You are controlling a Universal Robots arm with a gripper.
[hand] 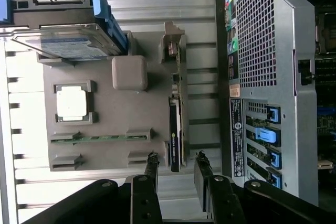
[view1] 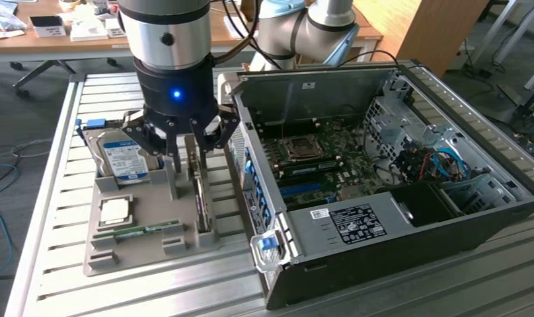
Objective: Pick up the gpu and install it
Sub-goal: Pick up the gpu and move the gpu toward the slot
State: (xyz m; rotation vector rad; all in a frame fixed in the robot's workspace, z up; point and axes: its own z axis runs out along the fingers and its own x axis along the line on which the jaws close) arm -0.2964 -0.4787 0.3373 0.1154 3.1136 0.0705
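The gpu (view1: 201, 198) stands on its long edge in a slot of the grey tray (view1: 143, 254), next to the open computer case (view1: 478, 231). In the wrist view the gpu (hand: 175, 114) shows as a thin green board with a black cooler edge. My gripper (view1: 186, 148) hangs directly over the card. It is open, with one finger on each side of the card's line. In the wrist view the gripper (hand: 176, 162) has both black fingertips (hand: 152, 163) apart from the card, touching nothing.
The tray also holds a silver hard drive (view1: 124, 158), a processor chip (view1: 115, 211) and a narrow memory stick (view1: 148, 230). The case's motherboard (view1: 324, 162) lies exposed, blue slot latches (hand: 268, 135) on its rear. All rests on a slatted metal table (view1: 117, 297).
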